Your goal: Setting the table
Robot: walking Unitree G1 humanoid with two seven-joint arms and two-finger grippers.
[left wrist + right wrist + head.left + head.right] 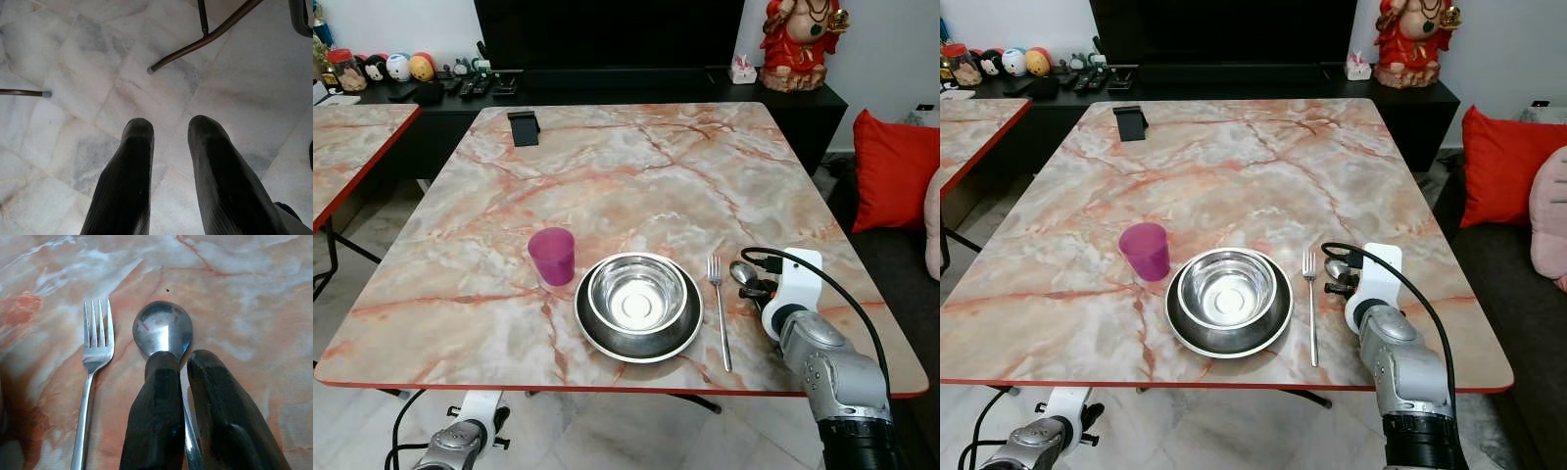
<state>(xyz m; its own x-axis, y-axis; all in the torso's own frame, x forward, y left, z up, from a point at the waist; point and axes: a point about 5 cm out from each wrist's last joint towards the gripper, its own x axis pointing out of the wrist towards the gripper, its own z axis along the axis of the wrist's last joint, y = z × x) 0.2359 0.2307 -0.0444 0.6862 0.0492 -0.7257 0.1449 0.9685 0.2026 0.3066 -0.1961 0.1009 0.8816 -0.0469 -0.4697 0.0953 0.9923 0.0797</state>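
A: Spoon [163,329] on the marble table [636,166], bowl facing up, and the right hand [182,363] has its two black fingers slightly apart over the handle, not gripping it.

B: Where does that put it in the setting?

A: Just beside the fork [719,308], on the fork's right, near the table's front right corner. In the right wrist view the two lie side by side, close but not touching.

B: And the rest of the place?

A: Steel bowl [637,293] sitting inside a dark plate [637,340], just left of the fork. A purple cup [552,256] stands upright beside the plate's upper left rim.

B: Left hand?

A: Hanging low below the table edge, over pale marble floor tiles [73,58]. Its fingers [128,171] are a little apart and hold nothing. Thin table legs [205,41] cross the floor ahead of them.

B: Anything else on the table?

A: A small black stand [523,127] near the far left side, well apart from the setting. Behind the table, a black cabinet [607,93] carries a red figurine [797,44], and a red cushion [893,168] sits off to the right.
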